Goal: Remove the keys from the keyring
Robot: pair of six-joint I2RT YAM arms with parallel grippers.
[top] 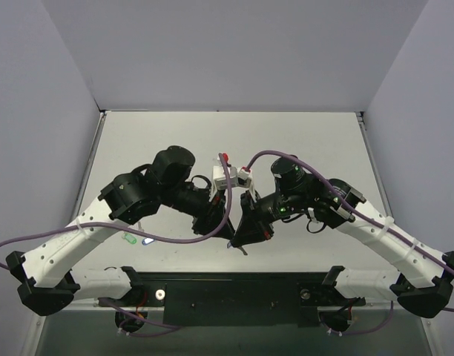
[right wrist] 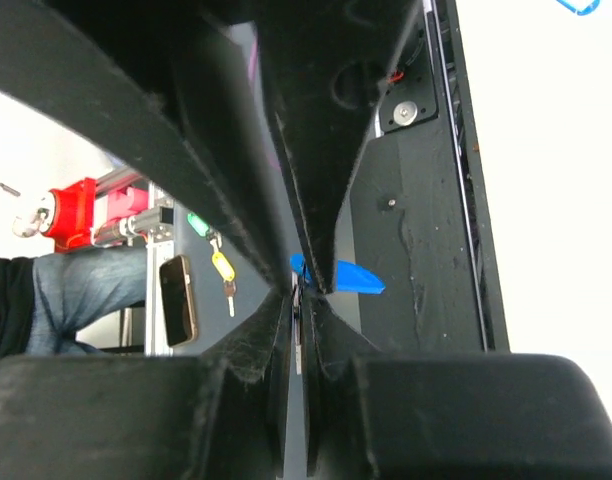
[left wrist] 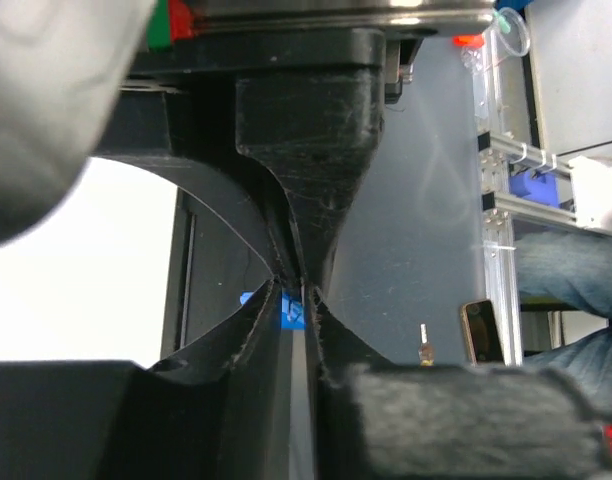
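**Nose to nose on the blue key, cap lying crosswise to the jaws**

Left wrist view: the left gripper (left wrist: 294, 292) comes up from the bottom edge. Its jaws stand a thin slit apart. The blue key (left wrist: 291, 312) shows in that slit, just below frame centre. Whether the jaws are biting on it or slack, I cannot tell.

Right wrist view: the right gripper (right wrist: 298, 296) also comes up from the bottom edge, clenched, with only a hairline between its pads. Something thin and dark sits at the tips, too small to name. The blue cap pokes out to the right of the hairline at mid-frame. Its long axis runs left to right across the picture, square to the upright line of the jaws.

Keyring: not picked out in any view. My guess is that it is buried where the tips meet.

Overhead view: the two grippers meet tip to tip just below frame centre, over the near part of the table (top: 301, 141). Neither arm is nearer; both are at the key. A small grey bit (top: 244, 251) hangs just under the meeting point, and I cannot identify it.

Farther out, at lower left of the overhead frame, a green key (top: 128, 239) and a pale key (top: 147, 241) lie just beside each other on the table. They are well apart from the grippers, and I judge them to be off the ring already.

Judgement: the next move turns on that crosswise cap. Any pull probably has to run along the cap's axis, sideways out of the pinch.
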